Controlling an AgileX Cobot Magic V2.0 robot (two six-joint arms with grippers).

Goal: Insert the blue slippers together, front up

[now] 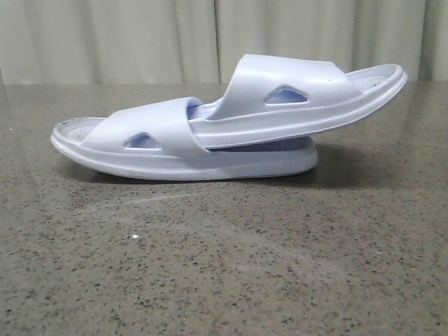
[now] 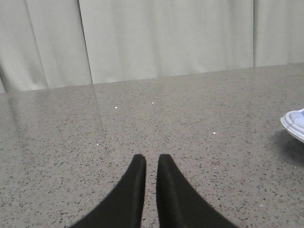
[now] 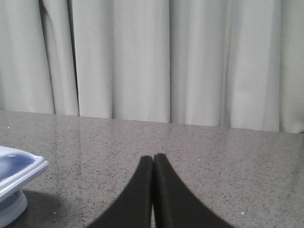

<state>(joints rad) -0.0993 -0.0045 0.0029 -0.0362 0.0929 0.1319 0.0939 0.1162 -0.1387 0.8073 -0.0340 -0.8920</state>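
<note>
The two blue slippers lie nested in the middle of the table in the front view. The lower slipper (image 1: pixel 119 133) rests flat on its sole. The upper slipper (image 1: pixel 315 80) has one end pushed under the lower one's strap, and its other end tilts up to the right. Neither gripper shows in the front view. My left gripper (image 2: pixel 151 159) is empty, its fingers nearly together with a narrow gap, hovering over bare table with a slipper tip (image 2: pixel 295 122) far to one side. My right gripper (image 3: pixel 153 158) is shut and empty, away from the slipper ends (image 3: pixel 16 171).
The table (image 1: pixel 224 266) is a grey speckled stone-like top. Pale curtains (image 1: pixel 140 35) hang behind its far edge. Nothing else stands on the table in any view.
</note>
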